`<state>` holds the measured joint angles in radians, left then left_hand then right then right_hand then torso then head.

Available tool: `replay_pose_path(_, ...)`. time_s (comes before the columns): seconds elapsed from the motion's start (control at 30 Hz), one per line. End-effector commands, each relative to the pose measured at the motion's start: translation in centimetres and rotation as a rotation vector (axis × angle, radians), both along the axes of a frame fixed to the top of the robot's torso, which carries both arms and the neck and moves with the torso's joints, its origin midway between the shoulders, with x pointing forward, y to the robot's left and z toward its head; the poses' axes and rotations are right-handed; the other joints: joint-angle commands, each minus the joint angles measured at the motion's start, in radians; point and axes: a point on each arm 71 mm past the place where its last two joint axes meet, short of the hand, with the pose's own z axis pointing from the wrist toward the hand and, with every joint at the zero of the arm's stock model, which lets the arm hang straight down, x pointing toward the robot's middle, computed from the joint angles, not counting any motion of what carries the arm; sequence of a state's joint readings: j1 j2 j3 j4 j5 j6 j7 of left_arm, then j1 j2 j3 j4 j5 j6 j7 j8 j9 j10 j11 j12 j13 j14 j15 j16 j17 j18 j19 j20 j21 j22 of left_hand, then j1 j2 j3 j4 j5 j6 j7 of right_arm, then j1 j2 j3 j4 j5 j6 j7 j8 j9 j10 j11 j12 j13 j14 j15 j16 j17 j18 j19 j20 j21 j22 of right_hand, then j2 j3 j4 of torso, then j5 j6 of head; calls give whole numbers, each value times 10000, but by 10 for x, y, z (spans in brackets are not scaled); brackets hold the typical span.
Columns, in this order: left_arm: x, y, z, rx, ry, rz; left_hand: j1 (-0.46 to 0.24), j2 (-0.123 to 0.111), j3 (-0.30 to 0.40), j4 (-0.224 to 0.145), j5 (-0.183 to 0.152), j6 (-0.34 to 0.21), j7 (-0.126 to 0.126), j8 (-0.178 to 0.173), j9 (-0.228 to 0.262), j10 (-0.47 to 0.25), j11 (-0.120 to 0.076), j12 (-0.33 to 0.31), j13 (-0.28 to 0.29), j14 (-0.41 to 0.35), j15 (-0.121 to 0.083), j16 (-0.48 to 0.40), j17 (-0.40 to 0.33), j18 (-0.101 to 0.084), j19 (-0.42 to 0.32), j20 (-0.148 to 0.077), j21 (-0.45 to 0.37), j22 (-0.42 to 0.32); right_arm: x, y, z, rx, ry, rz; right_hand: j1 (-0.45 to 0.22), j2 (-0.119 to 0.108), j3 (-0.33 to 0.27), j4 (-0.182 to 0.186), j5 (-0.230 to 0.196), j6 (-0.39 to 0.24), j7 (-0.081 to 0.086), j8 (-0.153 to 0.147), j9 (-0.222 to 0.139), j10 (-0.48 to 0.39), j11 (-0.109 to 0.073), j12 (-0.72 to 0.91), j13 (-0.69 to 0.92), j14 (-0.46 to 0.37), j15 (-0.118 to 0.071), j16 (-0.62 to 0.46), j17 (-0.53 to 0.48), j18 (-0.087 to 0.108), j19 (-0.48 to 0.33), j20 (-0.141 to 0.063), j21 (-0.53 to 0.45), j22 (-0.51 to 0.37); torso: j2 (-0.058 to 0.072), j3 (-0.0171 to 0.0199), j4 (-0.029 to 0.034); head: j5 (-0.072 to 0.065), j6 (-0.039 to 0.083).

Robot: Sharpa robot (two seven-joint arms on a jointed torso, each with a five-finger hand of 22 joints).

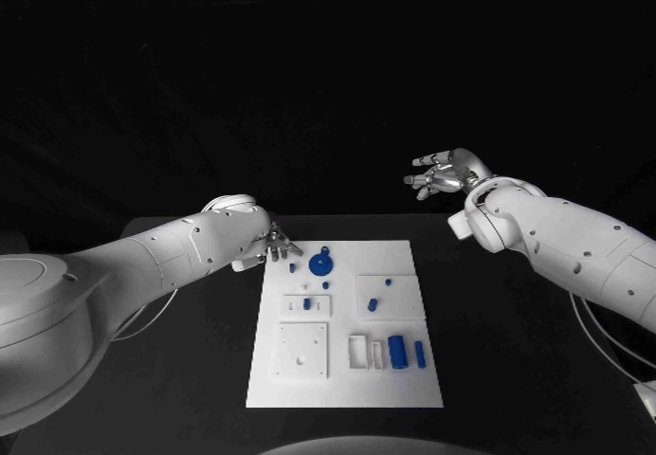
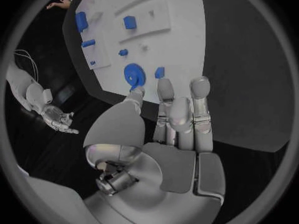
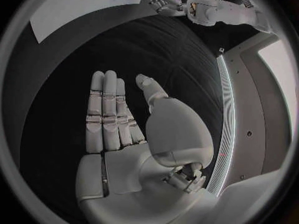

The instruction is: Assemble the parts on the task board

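The left robot hand (image 1: 278,248) – fingers apart, seemingly holding nothing – hovered just beside the blue round part (image 1: 322,263), far nearer than the empty, spread right robot hand (image 1: 442,173).

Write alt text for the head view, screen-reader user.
The left hand hovers at the far left corner of the white task board, beside a round blue part, holding nothing. The right hand hangs open, off the board beyond its far right corner. More blue parts lie nearer.
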<state>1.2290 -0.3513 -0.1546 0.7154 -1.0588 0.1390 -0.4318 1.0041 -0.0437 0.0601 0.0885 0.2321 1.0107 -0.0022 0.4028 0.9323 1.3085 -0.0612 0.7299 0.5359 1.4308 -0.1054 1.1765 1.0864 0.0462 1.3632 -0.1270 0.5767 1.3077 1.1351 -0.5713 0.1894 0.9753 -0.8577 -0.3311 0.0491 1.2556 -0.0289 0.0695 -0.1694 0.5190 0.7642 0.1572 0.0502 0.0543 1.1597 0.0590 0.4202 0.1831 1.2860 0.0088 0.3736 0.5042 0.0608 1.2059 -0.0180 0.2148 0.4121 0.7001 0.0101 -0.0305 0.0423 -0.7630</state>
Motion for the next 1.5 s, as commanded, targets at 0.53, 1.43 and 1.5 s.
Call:
replay_pose_path(0.53, 1, 1, -8, 319, -74, -476, -30, -256, 173, 398, -121, 99, 41, -402, -71, -70, -8, 33, -36, -48, -53, -25, -68, -45, -53, -52, -86, 315, 0, 2, 0, 37, 19, 24, -86, -27, 59, 82, 121, -49, -4, 32, 0, -58, -10, 74, 9, -50, -12, 14, 16, -59, -21, 51, 77, -72, 93, -14, -64, 23, -22)
replay_pose_path(1.43, -6, -2, -23, -140, 650, -706, -67, 42, -44, 79, -174, 28, 219, -872, -1611, -271, 104, 49, -67, -246, 19, -131, -307, 10, -187, 18, -448, 258, 0, 6, 0, 45, 46, 75, -65, -40, 82, 107, 146, -47, -2, 33, 0, -66, -10, 78, 6, -51, -13, 15, 17, -58, -27, 49, 113, -141, 94, -9, -54, 11, -71)
replay_pose_path(1.5, -7, -2, -24, -162, 675, -710, -65, 79, -70, 41, -178, 21, 222, -865, -1625, -274, 106, 52, -68, -251, 21, -129, -310, 7, -192, 18, -458, 255, 0, 6, 0, 44, 48, 80, -65, -40, 82, 107, 146, -47, -2, 33, 0, -66, -10, 78, 6, -51, -13, 15, 17, -58, -27, 49, 113, -141, 96, -11, -54, 0, -88)
